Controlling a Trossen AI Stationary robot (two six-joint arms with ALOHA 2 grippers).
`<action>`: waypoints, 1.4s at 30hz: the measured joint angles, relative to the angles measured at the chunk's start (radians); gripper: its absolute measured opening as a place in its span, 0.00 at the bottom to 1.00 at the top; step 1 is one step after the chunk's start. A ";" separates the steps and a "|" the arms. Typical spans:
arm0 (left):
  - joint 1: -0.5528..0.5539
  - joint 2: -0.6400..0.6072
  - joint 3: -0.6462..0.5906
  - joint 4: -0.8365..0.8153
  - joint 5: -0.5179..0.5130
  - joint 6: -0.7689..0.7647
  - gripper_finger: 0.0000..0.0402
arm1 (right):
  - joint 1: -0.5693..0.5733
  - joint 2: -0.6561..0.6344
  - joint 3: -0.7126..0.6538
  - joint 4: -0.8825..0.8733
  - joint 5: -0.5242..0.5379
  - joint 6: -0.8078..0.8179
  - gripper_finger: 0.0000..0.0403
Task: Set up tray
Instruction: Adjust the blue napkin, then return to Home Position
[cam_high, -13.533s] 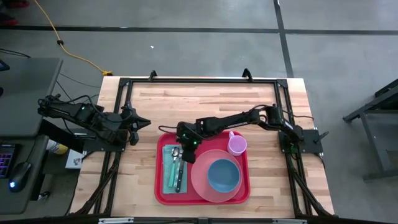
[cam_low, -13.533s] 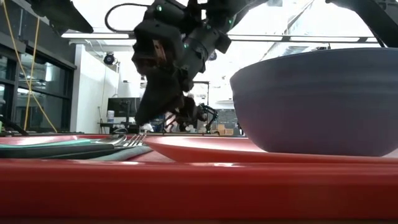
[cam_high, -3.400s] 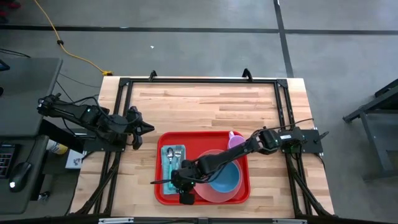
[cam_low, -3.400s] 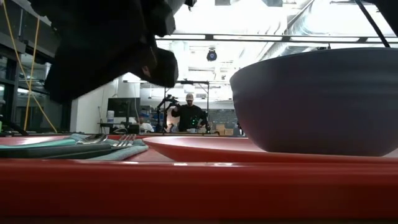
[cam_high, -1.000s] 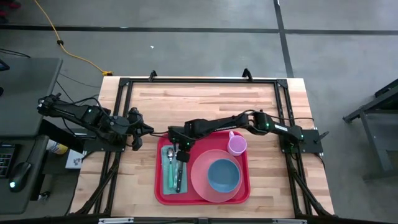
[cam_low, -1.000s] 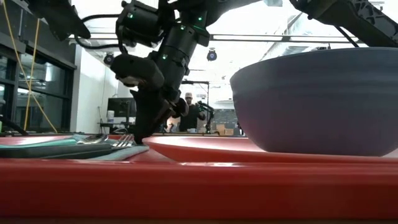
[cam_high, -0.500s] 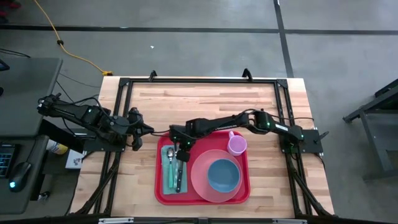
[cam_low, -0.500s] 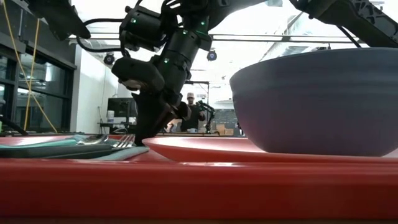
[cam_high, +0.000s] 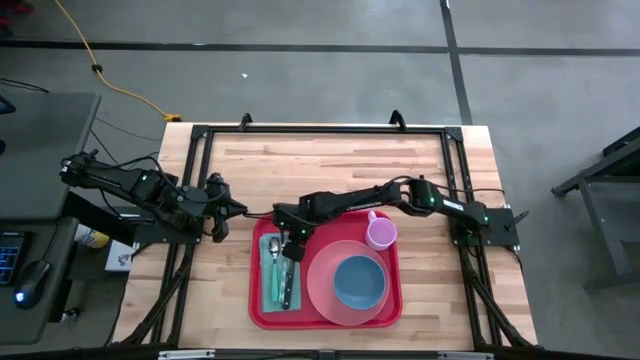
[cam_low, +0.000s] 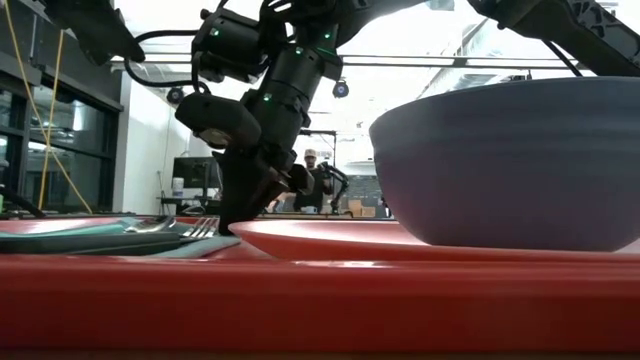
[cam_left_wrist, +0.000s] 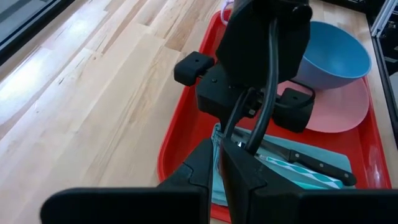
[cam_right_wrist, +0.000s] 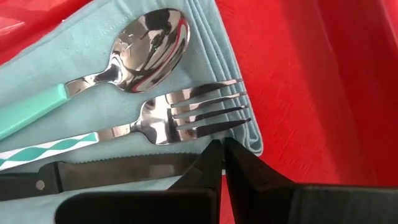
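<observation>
Knife (cam_right_wrist: 93, 175) handle cut off at left edge of right wrist view; blade tip hidden behind right end effector (cam_right_wrist: 222, 152). Bowl (cam_low: 510, 165) cropped at right edge, low view.

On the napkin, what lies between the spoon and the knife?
The fork lies between the spoon and the knife on the teal napkin; the right wrist view shows it best.

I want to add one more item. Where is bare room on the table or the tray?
Free: the wide wooden table strip behind the red tray, and the bare wood on either side of it. Crowded: the tray itself, filled by napkin with spoon, fork and knife, pink plate, blue bowl and cup. The shut right gripper hovers over the cutlery.
</observation>
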 joint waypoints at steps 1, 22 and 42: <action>0.000 0.000 0.000 0.000 0.000 0.000 0.15 | -0.001 0.000 0.000 -0.002 0.007 0.010 0.00; 0.000 0.000 0.000 0.000 0.021 -0.001 0.15 | -0.008 -0.011 -0.001 -0.062 0.055 0.081 0.00; 0.000 0.000 0.000 0.000 0.020 0.010 0.15 | 0.004 -0.064 -0.003 -0.064 0.064 0.076 0.00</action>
